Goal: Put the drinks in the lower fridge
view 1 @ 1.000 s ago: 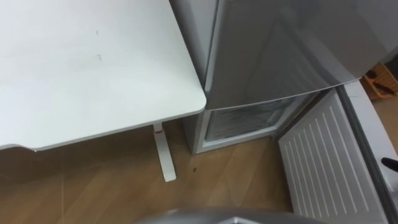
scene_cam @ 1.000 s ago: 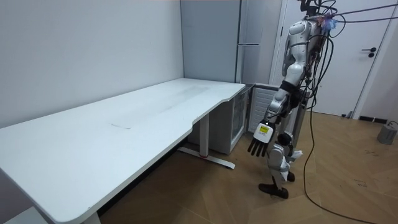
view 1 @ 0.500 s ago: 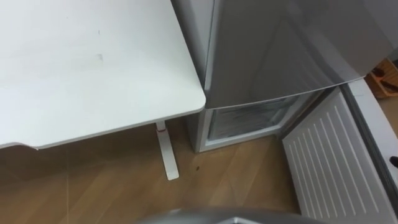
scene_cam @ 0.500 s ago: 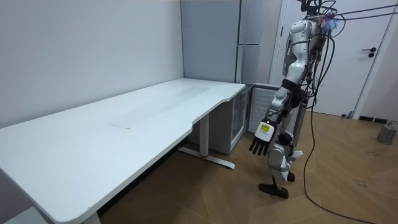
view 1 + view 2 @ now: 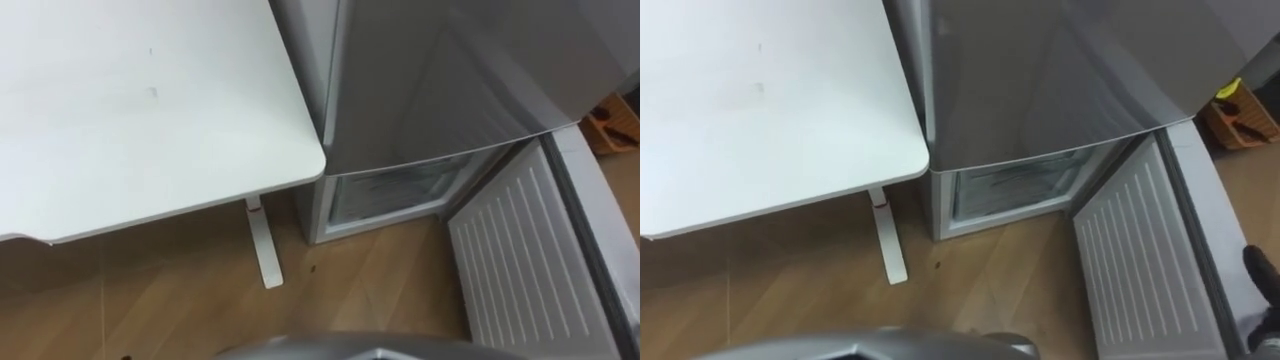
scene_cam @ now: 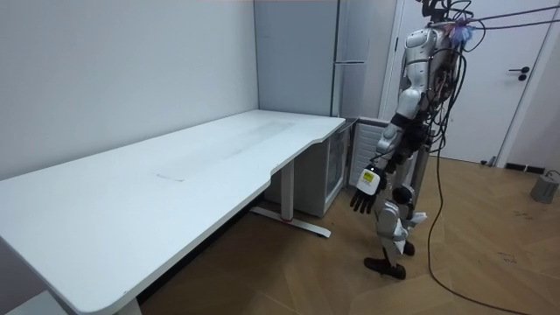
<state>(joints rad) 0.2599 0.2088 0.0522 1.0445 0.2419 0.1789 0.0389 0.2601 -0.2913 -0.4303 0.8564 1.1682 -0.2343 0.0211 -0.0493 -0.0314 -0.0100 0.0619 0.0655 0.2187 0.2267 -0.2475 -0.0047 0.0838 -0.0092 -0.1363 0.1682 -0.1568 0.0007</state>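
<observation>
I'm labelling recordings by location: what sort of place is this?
Probably an office or test room, not a kitchen: a long white desk, a tall grey fridge with its lower door open, and wood-look flooring.

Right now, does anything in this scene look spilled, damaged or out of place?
Nothing stands out. The lower fridge door is swung wide open, as the task needs, and the lower compartment is exposed. The white table stands level beside the fridge. The left hand hangs open by the robot's leg, holding nothing.
</observation>
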